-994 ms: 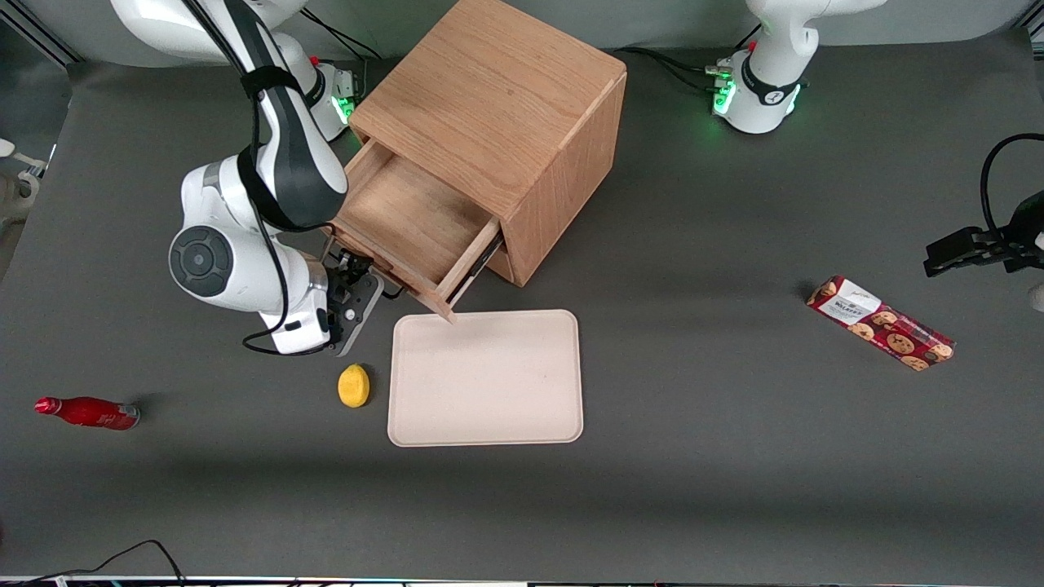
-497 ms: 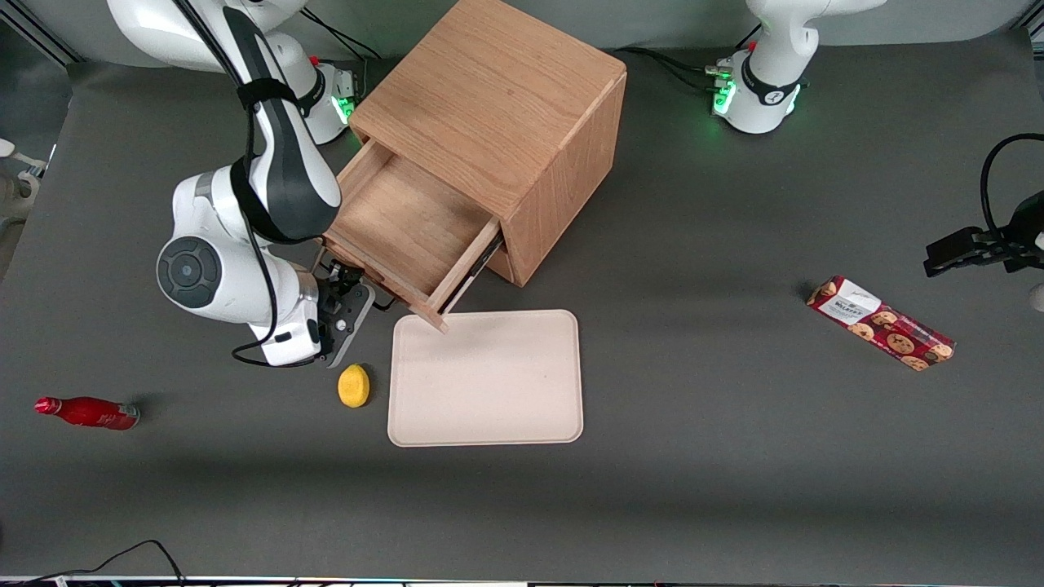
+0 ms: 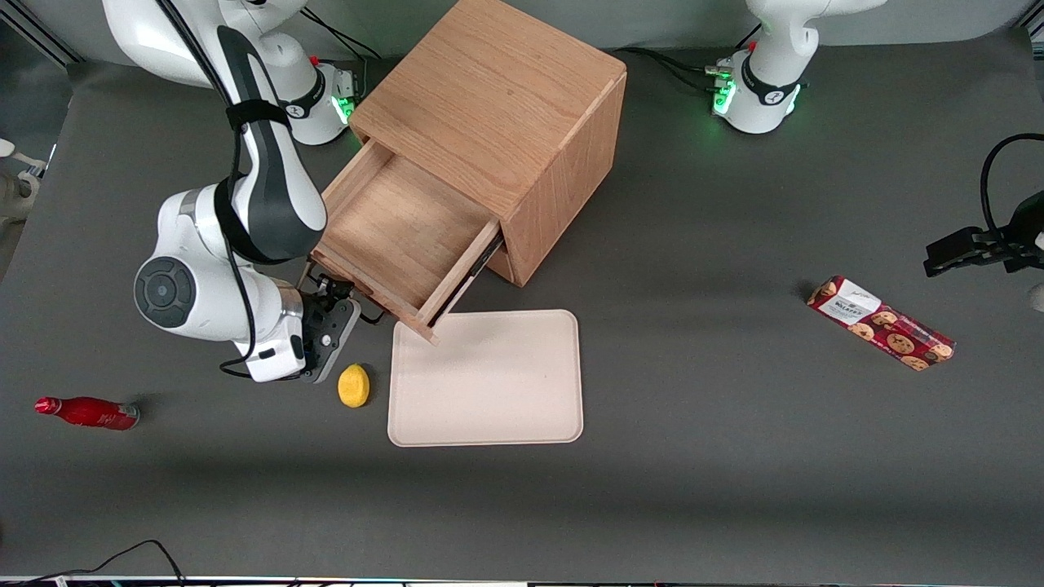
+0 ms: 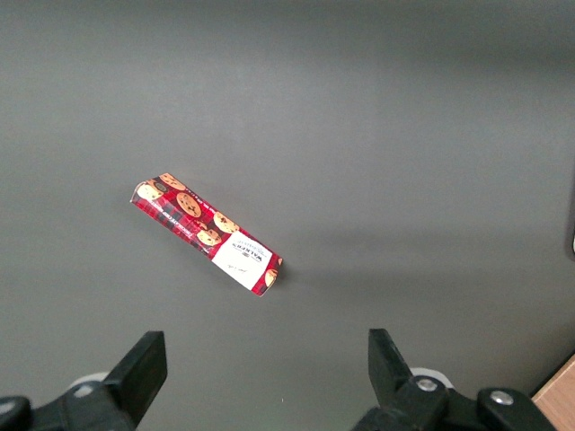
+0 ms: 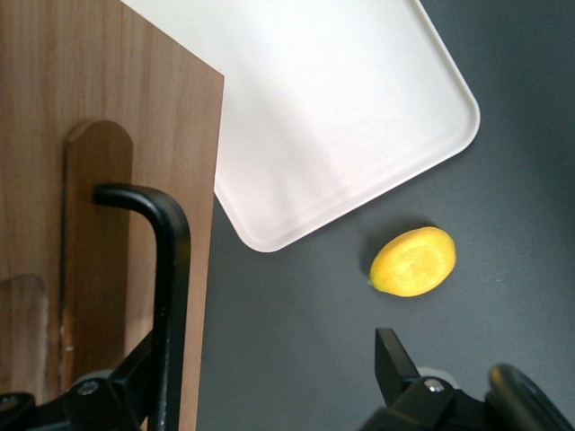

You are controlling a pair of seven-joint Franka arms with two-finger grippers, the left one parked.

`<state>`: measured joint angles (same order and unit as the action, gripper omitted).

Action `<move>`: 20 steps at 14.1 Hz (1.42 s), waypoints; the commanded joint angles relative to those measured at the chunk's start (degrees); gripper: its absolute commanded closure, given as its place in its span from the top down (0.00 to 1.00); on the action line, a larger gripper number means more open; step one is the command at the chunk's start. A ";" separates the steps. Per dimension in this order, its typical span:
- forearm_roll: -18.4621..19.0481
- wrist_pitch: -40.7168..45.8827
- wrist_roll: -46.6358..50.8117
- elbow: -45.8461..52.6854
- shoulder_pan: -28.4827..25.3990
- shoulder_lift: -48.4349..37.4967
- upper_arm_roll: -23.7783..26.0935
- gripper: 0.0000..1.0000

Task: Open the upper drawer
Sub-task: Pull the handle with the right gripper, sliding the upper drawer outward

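The upper drawer (image 3: 400,224) of the light oak cabinet (image 3: 497,90) stands pulled well out, and its wooden tray is empty. My right gripper (image 3: 334,308) is at the drawer's front, nearer the front camera than the cabinet. In the right wrist view the gripper (image 5: 265,364) is open. The drawer's thin black bar handle (image 5: 171,269) lies between the fingers, close against one finger (image 5: 135,382). The other finger is well apart from it over bare table. The lower drawer is hidden under the upper one.
A cream tray (image 3: 486,379) lies just in front of the drawer's corner, also in the right wrist view (image 5: 332,108). A yellow lemon (image 3: 353,385) sits beside it, close under my gripper. A red bottle (image 3: 86,412) lies toward the working arm's end, a cookie box (image 3: 881,323) toward the parked arm's.
The upper drawer has slid farther out of the cabinet. My gripper has moved with its handle, toward the front camera and the working arm's end.
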<state>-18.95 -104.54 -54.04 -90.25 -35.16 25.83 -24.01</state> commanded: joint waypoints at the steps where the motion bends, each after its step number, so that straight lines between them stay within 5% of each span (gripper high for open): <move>1: -1.79 0.39 -2.56 2.71 -0.08 1.94 -1.48 1.00; 20: -3.29 1.53 -3.18 9.28 0.45 3.79 -4.03 1.00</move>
<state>-20.35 -104.55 -56.31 -85.06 -34.83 28.99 -26.88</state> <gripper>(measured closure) 0.000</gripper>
